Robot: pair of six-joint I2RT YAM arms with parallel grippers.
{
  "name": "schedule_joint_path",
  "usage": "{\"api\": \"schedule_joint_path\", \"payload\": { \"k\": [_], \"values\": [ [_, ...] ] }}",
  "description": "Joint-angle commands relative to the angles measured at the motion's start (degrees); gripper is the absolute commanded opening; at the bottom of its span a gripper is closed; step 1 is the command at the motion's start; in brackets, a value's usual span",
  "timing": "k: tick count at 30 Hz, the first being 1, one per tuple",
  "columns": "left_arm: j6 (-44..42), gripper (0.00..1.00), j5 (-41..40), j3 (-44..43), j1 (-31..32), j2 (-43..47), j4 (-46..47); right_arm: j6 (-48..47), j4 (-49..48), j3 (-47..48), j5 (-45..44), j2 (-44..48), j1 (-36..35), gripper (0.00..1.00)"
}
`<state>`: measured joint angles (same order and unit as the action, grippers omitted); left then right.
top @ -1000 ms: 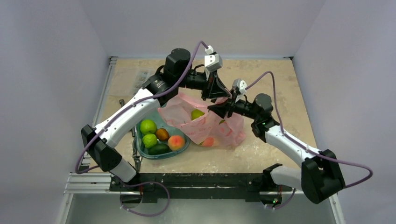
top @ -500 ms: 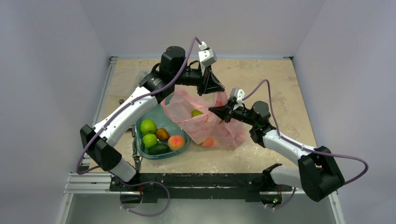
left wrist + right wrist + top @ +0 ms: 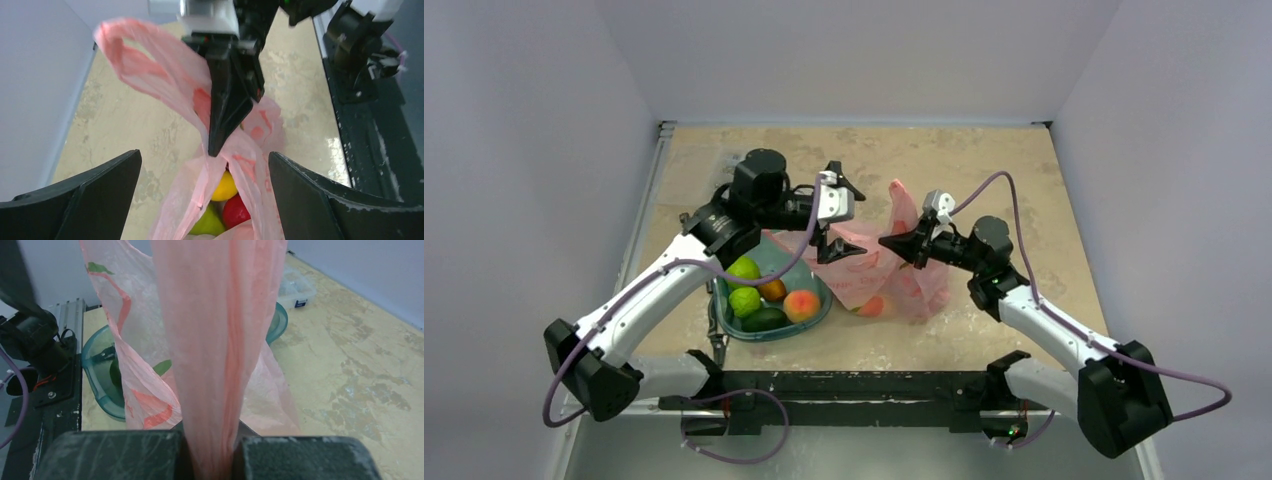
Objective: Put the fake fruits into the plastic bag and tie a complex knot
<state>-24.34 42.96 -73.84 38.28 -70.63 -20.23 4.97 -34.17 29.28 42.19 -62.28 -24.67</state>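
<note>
The pink plastic bag [image 3: 909, 285] lies right of centre, one handle [image 3: 901, 200] standing up. My right gripper [image 3: 892, 240] is shut on that bunched handle [image 3: 220, 340], which runs up from between the jaws [image 3: 212, 452]. My left gripper [image 3: 854, 220] is open just left of the bag, its fingers [image 3: 100, 190] spread to either side of the bag's mouth [image 3: 204, 157] without touching it. Inside the bag lie a yellow fruit [image 3: 225, 186], a red one [image 3: 236, 210] and a green one [image 3: 207, 222]. A knot is not in view.
A teal tub [image 3: 769, 332] left of the bag holds several fruits, among them a green one [image 3: 742, 270] and a peach [image 3: 801, 304]. A small clear box [image 3: 724, 165] sits at the back left. The black rail [image 3: 844, 385] runs along the near edge.
My left gripper has let go of the bag, opened wide and dropped back to the left. The right gripper has shut on the handle. The bag's raised mouth has sagged.
</note>
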Motion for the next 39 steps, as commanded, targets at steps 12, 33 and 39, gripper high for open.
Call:
{"api": "schedule_joint_path", "payload": {
  "k": [12, 33, 39],
  "values": [
    [-11.0, 0.00, -10.6, 13.9, 5.1, -16.4, 23.6, 9.3, 1.4, 0.9, -3.1, 2.0, 7.0, 0.00],
    [9.7, 1.00, -11.5, -7.6, 3.6, -6.3, -3.9, 6.0, 15.2, 6.0, -17.0, -11.2, 5.8, 0.00],
    [15.6, 1.00, -9.6, -8.7, -8.7, 6.0, -16.7, 3.8, 16.2, 6.2, -15.9, -9.3, 5.5, 0.00]
  ]
}}
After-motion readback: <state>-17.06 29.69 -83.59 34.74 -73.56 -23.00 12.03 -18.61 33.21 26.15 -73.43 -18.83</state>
